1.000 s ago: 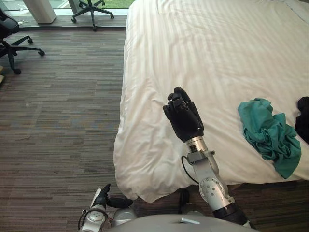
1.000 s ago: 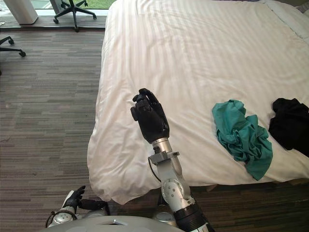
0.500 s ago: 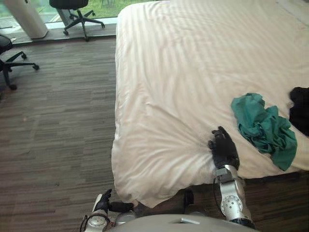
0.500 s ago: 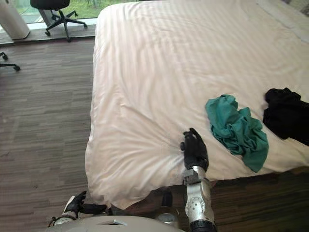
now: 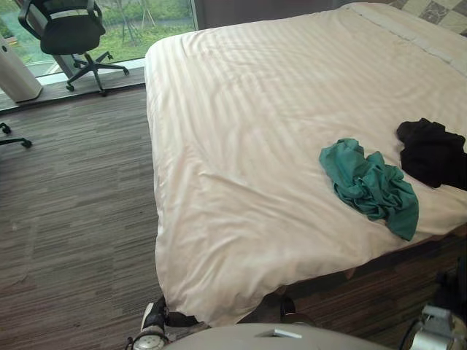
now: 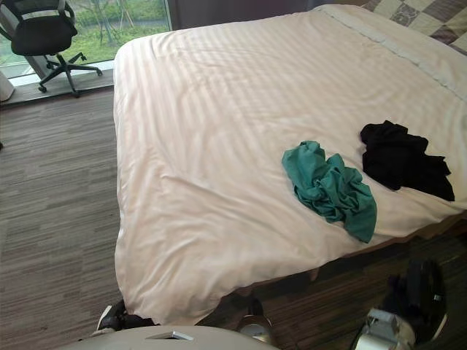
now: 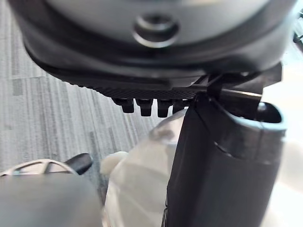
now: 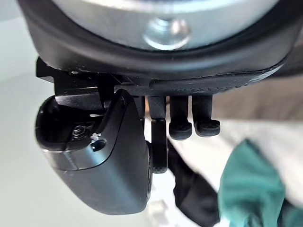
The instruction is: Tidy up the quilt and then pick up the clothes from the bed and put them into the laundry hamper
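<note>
A white striped quilt (image 5: 255,124) lies spread over the bed, with soft creases near its front corner. On its right part sits a crumpled teal garment (image 6: 328,186), and a black garment (image 6: 401,157) lies just beyond it. My right hand (image 6: 419,295) hangs low by the bed's front edge, off the quilt, open and holding nothing. In the right wrist view beyond its fingertips are the teal garment (image 8: 251,184) and the black garment (image 8: 194,198). My left hand (image 5: 155,319) stays low by the quilt's front corner, open and idle.
Striped wooden floor (image 5: 73,189) runs along the bed's left side. A black office chair (image 5: 69,33) stands by the window at the far left, with a white column (image 5: 14,73) beside it. A checked headboard panel (image 6: 408,11) shows at the far right.
The camera has swung right and up. My right hand has come off the quilt's front part and dropped below the bed's edge at lower right. The garments lie as before.
</note>
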